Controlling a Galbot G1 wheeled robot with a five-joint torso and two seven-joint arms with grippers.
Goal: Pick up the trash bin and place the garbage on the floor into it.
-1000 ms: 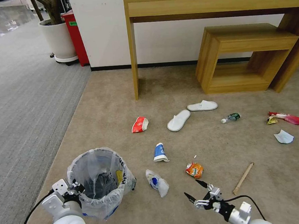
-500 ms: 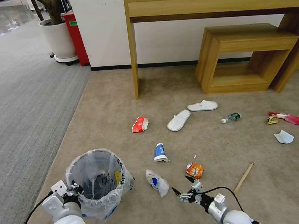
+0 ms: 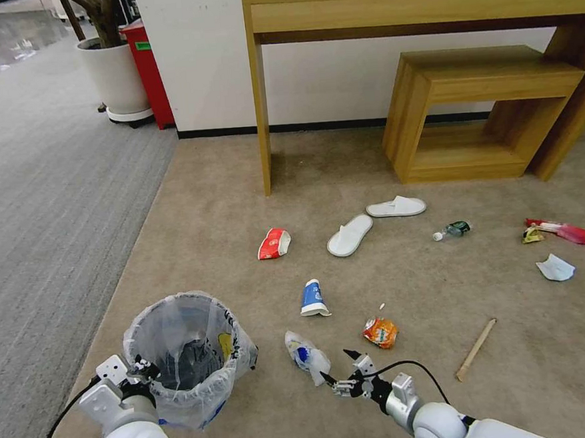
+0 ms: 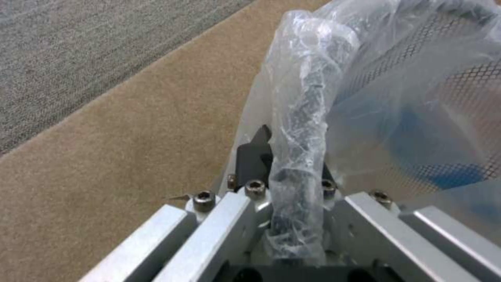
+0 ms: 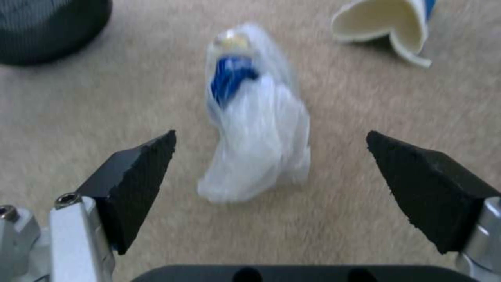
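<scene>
Wooden desk (image 3: 417,0) at twelve o'clock, low wooden bench (image 3: 478,99) beneath; potted plant (image 3: 111,65), red bin (image 3: 149,72) at eleven.

The trash bin (image 3: 182,357) is a small round black mesh bin lined with a crinkled clear bag folded over its rim, standing upright on the beige carpet floor (image 3: 205,212). Litter lies scattered beside it: a crumpled white and blue bag (image 3: 308,357) nearest, a crushed blue-white cup (image 3: 313,298), an orange snack packet (image 3: 380,332), a red-white cup (image 3: 273,243), two white slippers (image 3: 350,235), a small bottle (image 3: 451,230), a wooden stick (image 3: 476,349), red and yellow wrappers (image 3: 560,230) and white paper (image 3: 555,268).
</scene>
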